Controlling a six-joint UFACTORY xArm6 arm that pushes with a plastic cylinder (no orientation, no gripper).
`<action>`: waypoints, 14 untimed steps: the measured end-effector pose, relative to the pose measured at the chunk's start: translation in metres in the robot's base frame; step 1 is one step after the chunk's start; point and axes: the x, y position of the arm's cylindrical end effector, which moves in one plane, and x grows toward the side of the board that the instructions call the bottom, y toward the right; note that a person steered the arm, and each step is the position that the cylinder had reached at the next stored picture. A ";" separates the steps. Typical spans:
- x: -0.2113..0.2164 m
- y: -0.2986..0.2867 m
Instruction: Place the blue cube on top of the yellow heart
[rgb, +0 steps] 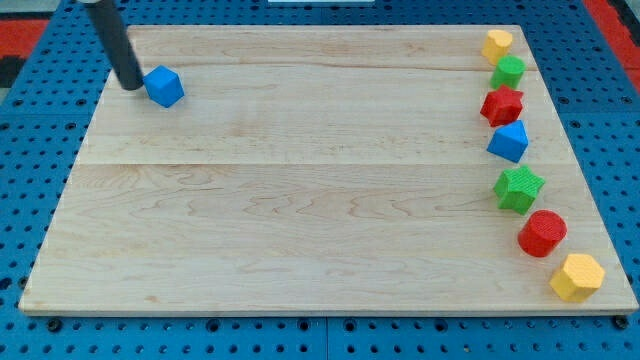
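Observation:
The blue cube (164, 86) sits near the view's top left corner of the wooden board (300, 200). My tip (130, 84) rests on the board just to the left of the cube, touching or nearly touching it. A yellow block (497, 43), whose shape I cannot make out for certain, is at the view's top right. Another yellow block (577, 277), looking hexagonal, is at the bottom right. Both are far from the cube.
Down the right edge between the yellow blocks stand a green block (508, 71), a red star-like block (501, 105), a blue block (509, 141), a green star (519, 188) and a red cylinder (542, 233). Blue pegboard surrounds the board.

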 end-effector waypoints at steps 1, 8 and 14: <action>0.009 0.062; -0.050 0.194; -0.078 0.258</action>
